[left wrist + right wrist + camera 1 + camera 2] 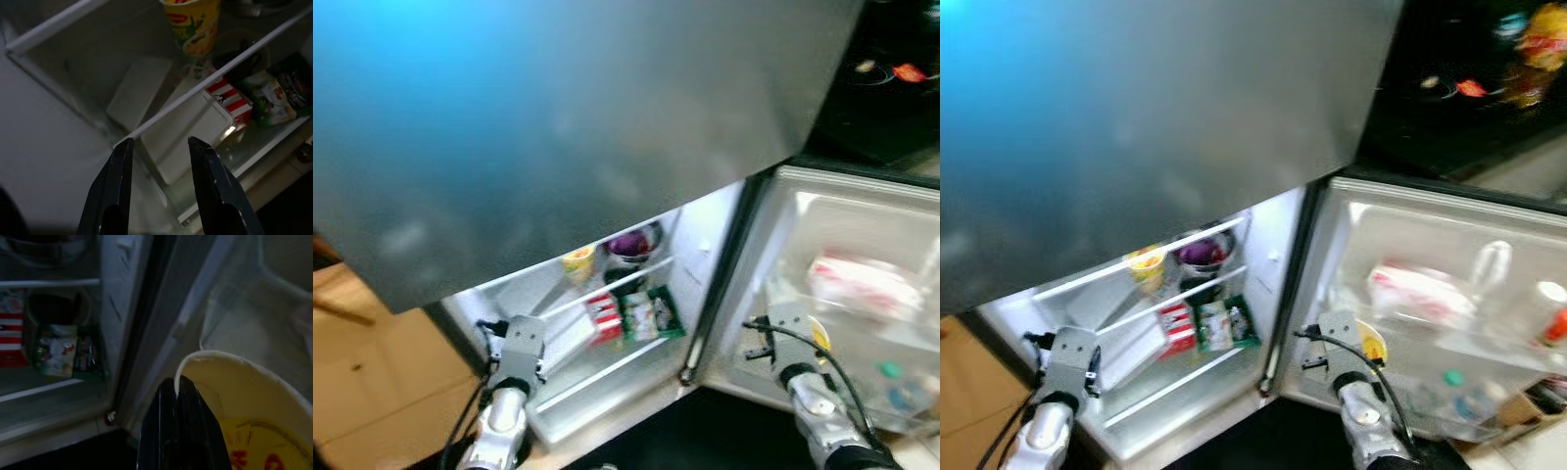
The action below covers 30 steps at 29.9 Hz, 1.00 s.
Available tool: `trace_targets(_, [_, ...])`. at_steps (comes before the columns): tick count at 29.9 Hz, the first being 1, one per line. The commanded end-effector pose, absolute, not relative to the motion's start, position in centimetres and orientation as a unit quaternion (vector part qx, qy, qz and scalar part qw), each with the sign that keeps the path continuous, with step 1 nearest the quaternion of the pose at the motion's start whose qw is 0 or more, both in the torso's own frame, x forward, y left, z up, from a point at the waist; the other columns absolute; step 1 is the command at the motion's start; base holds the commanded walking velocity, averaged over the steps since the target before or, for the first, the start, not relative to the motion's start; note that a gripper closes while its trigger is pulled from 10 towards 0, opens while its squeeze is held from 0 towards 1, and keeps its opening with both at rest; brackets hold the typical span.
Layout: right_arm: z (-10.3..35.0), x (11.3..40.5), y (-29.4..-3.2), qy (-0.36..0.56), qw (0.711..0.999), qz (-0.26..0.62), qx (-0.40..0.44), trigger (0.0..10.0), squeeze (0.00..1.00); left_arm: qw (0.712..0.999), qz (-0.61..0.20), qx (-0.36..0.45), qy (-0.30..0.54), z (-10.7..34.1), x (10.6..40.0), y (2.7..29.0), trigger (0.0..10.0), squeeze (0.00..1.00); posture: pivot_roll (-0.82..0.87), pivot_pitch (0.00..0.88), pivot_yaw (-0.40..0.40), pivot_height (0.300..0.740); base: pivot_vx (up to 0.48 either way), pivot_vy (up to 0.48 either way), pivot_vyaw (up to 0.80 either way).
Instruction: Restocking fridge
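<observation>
While pinched by its rim in the right gripper (178, 396), yellow noodle cup (244, 416) carried upright just off the open fridge door (862, 245). Fingers nearly closed, only the thin cup wall between them. Ahead of those jaws and across toward the left arm: fridge shelf (215, 73) with a matching cup (193, 24) standing on it. Left gripper (161, 161) spread wide and empty, nearer that shelf, poised over a white tray (183, 139). Probably a swing inward next.
</observation>
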State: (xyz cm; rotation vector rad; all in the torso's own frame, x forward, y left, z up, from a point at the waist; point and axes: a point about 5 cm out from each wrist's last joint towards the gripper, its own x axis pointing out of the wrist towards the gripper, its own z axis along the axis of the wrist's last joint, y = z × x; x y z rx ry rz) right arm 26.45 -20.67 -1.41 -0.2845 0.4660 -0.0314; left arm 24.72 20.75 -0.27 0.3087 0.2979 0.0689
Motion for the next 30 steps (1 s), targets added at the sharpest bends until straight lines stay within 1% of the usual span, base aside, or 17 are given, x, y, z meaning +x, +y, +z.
trace_targets(1, [-0.01,27.83,-20.15,0.194,0.971,-0.011,-0.142,10.0,0.00,0.973,0.051,0.151,0.169,-0.97,23.80,21.55,10.0,0.00,-0.01,0.000,-0.053,0.740,0.000,0.000,0.80])
trace_targets(30, [-0.36,27.57,-20.03,0.201,0.969,-0.008,-0.143,10.0,0.00,0.968,0.050,0.157,0.187,-1.63,23.19,21.73,10.0,0.01,-0.01,0.000,-0.052,0.740,0.000,0.000,0.80])
